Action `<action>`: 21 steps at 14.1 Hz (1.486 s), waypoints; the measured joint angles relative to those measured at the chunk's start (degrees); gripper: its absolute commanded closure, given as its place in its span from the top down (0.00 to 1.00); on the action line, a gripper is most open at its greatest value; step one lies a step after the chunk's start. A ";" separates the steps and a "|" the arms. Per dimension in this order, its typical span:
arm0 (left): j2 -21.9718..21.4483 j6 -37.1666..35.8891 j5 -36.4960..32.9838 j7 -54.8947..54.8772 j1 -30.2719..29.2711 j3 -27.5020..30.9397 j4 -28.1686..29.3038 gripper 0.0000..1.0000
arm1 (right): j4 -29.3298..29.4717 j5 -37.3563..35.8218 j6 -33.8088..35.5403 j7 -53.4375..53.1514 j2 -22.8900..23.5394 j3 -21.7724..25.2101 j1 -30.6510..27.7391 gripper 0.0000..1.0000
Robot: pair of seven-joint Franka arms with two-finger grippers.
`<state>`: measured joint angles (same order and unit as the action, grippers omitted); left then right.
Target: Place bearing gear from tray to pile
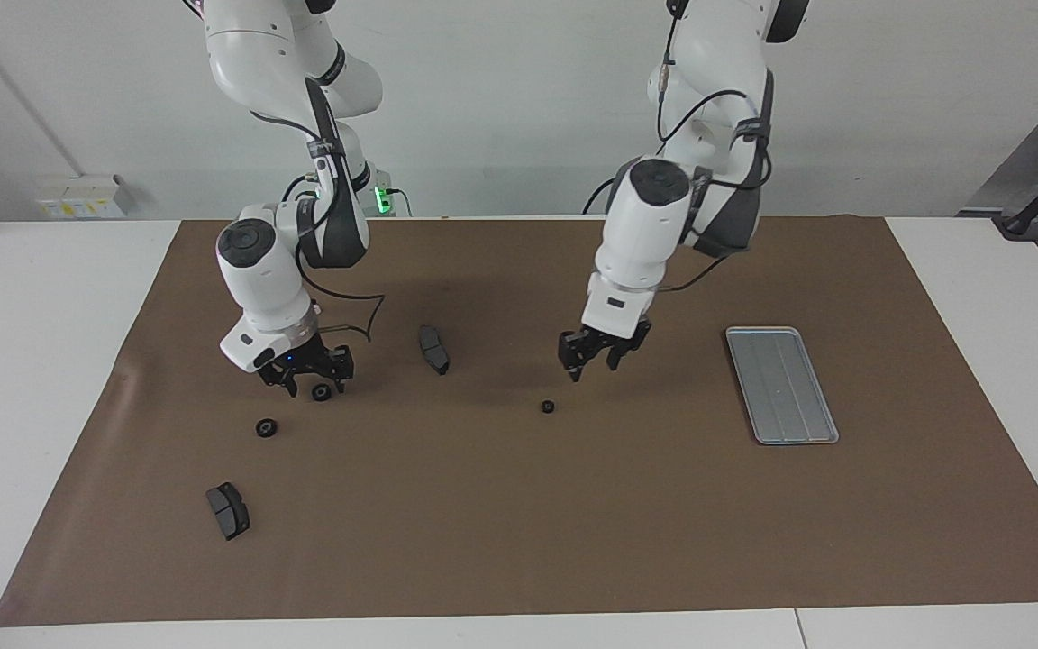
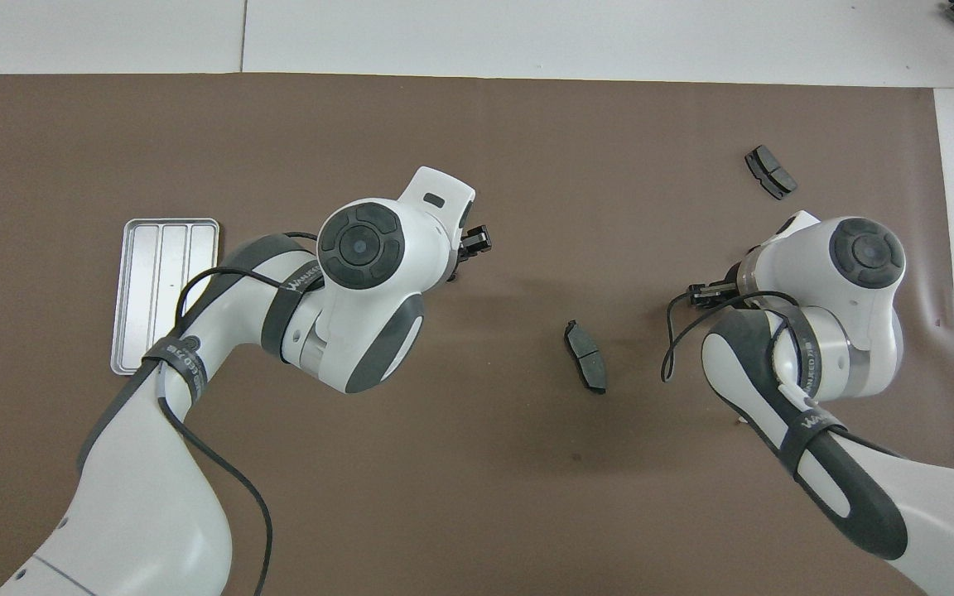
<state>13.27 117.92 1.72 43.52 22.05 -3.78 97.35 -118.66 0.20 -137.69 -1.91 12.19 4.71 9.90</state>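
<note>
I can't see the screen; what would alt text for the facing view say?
Two white robot arms hang over a brown mat, the left hand above a small black gear, the right hand above another. An empty silver ridged metal tray lies toward the left arm's end.
</note>
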 measured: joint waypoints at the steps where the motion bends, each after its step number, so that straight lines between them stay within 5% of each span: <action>1: -2.99 -4.81 0.00 -2.16 -2.48 0.18 -0.01 0.71 | 1.96 0.07 0.99 -2.15 -0.38 -0.07 1.07 1.00; 5: -12.56 -18.84 -0.02 -15.77 -13.48 0.54 0.14 0.72 | 12.63 0.18 8.78 -13.51 0.48 -0.36 8.12 1.00; 9: -16.81 -25.60 -3.46 -26.55 -18.79 0.67 0.69 0.74 | 21.00 0.22 10.74 -23.63 6.18 -0.54 16.17 1.00; 12: -17.04 -24.74 -4.87 -28.11 -19.06 0.62 1.33 1.00 | 26.41 0.20 10.74 -28.52 12.42 -0.56 20.47 1.00; 16: -17.12 -18.75 -4.89 -33.81 -21.09 0.60 4.15 1.00 | 34.01 -0.90 10.56 -36.17 21.79 -0.56 25.60 1.00; 21: -17.31 -15.15 -2.19 -35.23 -22.09 0.43 5.02 1.00 | 36.14 -1.36 9.30 -37.23 24.95 -0.55 28.16 1.00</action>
<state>-4.03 102.76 -0.46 8.29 -0.03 -3.35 102.37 -82.52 -1.16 -128.39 -39.13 37.15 4.15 38.06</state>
